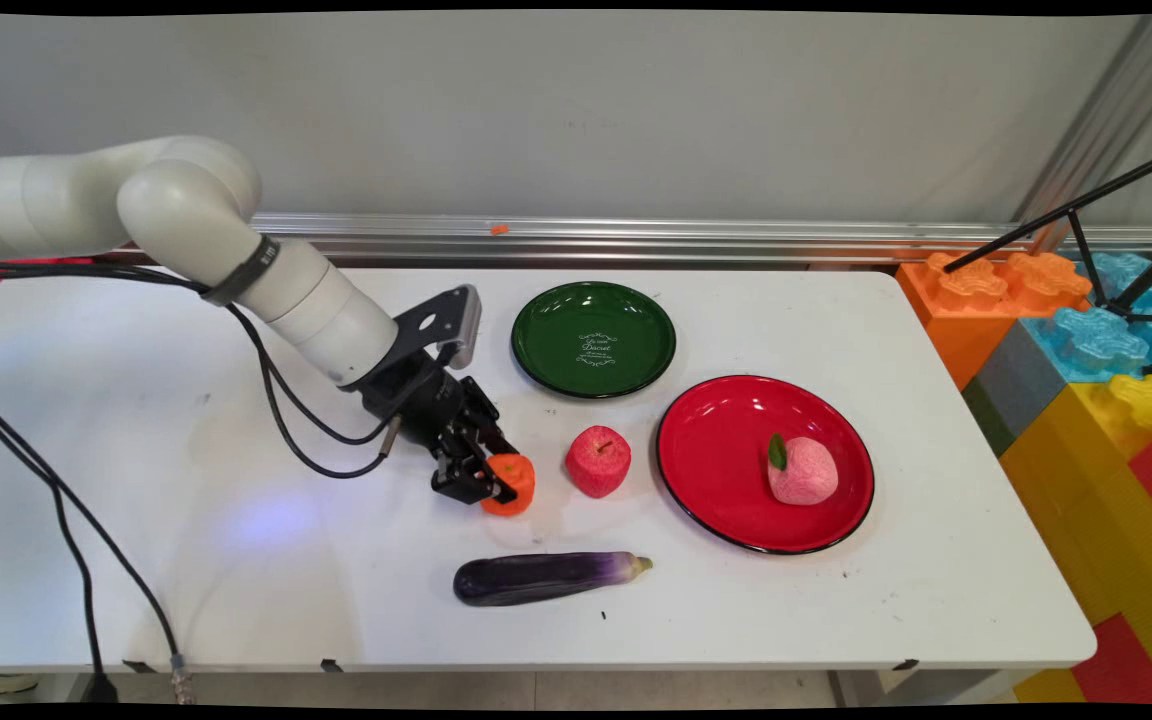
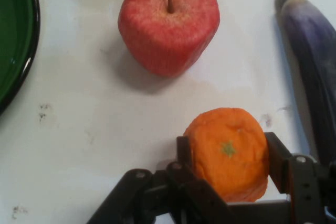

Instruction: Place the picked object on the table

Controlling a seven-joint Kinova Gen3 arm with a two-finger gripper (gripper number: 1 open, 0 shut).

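Observation:
My black gripper (image 1: 498, 482) is shut on an orange fruit (image 1: 510, 483), low over the middle of the white table (image 1: 136, 420). In the hand view the orange (image 2: 228, 153) sits squeezed between the two fingers (image 2: 183, 153). A red apple (image 1: 598, 461) stands just right of the orange, apart from it, also seen in the hand view as the apple (image 2: 168, 22) ahead of the fingers. A purple eggplant (image 1: 544, 577) lies nearer the front edge, and the eggplant (image 2: 312, 61) runs along the hand view's right side.
A green plate (image 1: 546, 345) sits behind the apple; its rim (image 2: 26, 51) shows at the hand view's left. A red plate (image 1: 716, 460) to the right holds a pink peach (image 1: 802, 470). Big coloured toy blocks (image 1: 1086, 400) and a black tripod (image 1: 1096, 250) stand past the table's right end.

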